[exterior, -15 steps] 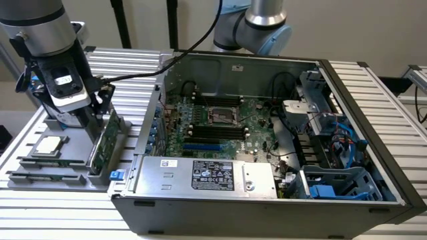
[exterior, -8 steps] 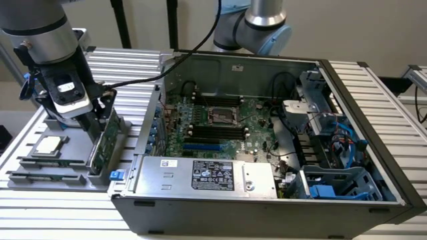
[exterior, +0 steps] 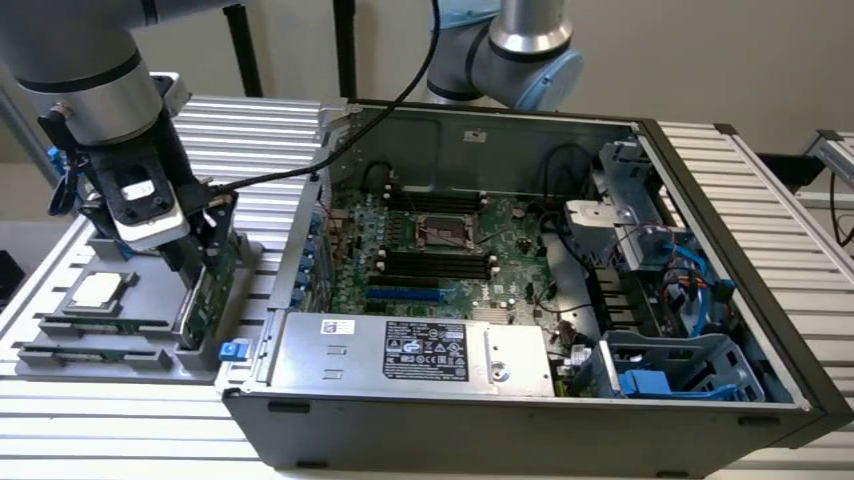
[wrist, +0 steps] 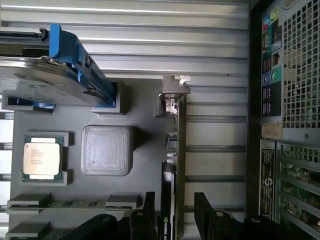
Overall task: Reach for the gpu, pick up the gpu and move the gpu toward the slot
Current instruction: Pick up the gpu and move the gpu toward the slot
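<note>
The gpu (wrist: 178, 145) stands on edge in a holder at the side of the grey tray (wrist: 145, 165), its silver bracket (wrist: 174, 87) at the far end. In the exterior view the gpu (exterior: 203, 290) is a green card at the tray's right side, next to the computer case. My gripper (exterior: 187, 262) is lowered over it. In the wrist view the gripper (wrist: 175, 199) is open. One dark finger (wrist: 148, 212) and the other finger (wrist: 206, 215) straddle the card, with a small gap on each side. The blue slot (exterior: 402, 296) lies on the motherboard inside the case.
On the tray lie a silver hard drive with blue rails (wrist: 55, 75), a CPU (wrist: 41, 158), a grey square block (wrist: 106, 150) and memory sticks (wrist: 70, 202). The open case wall (exterior: 296, 260) rises just beside the gpu. The power supply (exterior: 414, 350) sits at the case front.
</note>
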